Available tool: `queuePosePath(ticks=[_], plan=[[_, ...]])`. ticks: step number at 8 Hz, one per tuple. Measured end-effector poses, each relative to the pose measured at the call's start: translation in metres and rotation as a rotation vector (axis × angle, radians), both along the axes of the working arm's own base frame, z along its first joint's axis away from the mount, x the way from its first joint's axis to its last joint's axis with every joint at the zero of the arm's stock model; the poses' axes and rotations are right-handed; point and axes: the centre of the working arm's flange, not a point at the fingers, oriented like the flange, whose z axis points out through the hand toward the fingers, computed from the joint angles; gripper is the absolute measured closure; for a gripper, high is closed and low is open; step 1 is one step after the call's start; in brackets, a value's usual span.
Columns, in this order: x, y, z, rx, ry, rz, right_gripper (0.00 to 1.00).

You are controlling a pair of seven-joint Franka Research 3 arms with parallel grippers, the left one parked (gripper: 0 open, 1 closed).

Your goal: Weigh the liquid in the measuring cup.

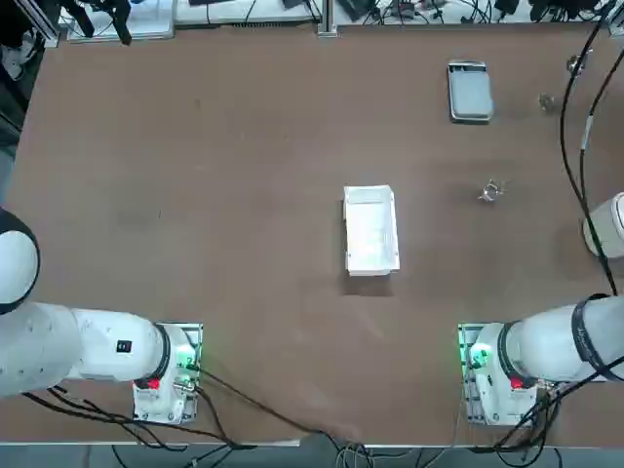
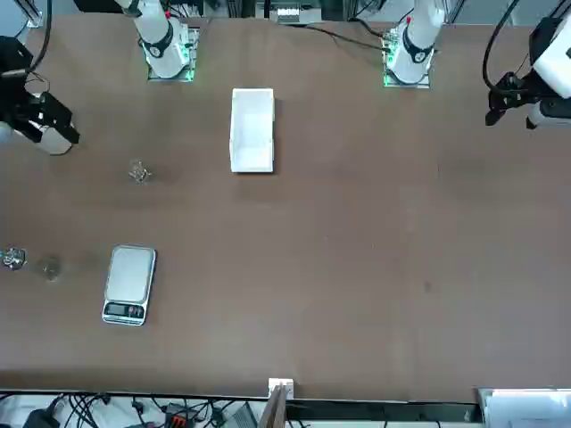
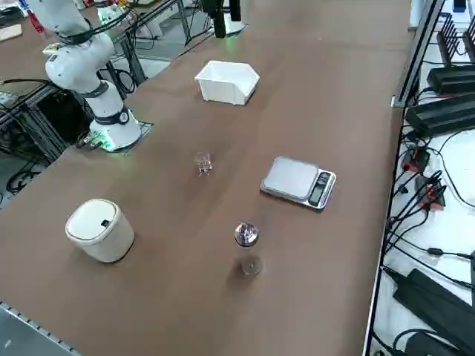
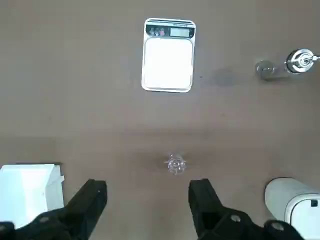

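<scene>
Cup (image 4: 175, 164) sitting upright on counter (image 1: 195, 195), between white box (image 1: 370, 230) and scale (image 1: 470, 92). Likely proving light, slick, spillable, needing gentle side pinch below rim. Right claw (image 4: 147, 192) hanging spread above it, gripping nothing.

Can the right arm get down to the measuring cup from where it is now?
Probably yes. The right gripper is open above the table, the measuring cup stands alone just ahead of it, and the white box and scale sit well clear.
</scene>
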Motion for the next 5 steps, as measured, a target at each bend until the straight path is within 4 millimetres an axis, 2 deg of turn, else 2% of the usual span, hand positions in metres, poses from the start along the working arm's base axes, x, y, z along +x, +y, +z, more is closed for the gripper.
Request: queuePosePath(ticks=[3,4,5], plan=[[0.000,0.002,-0.001,0.000,0.004,0.002,0.00],[0.003,0.011,-0.010,-0.005,0.022,-0.016,0.00],[0.008,0.033,-0.027,-0.036,0.051,-0.059,0.00]])
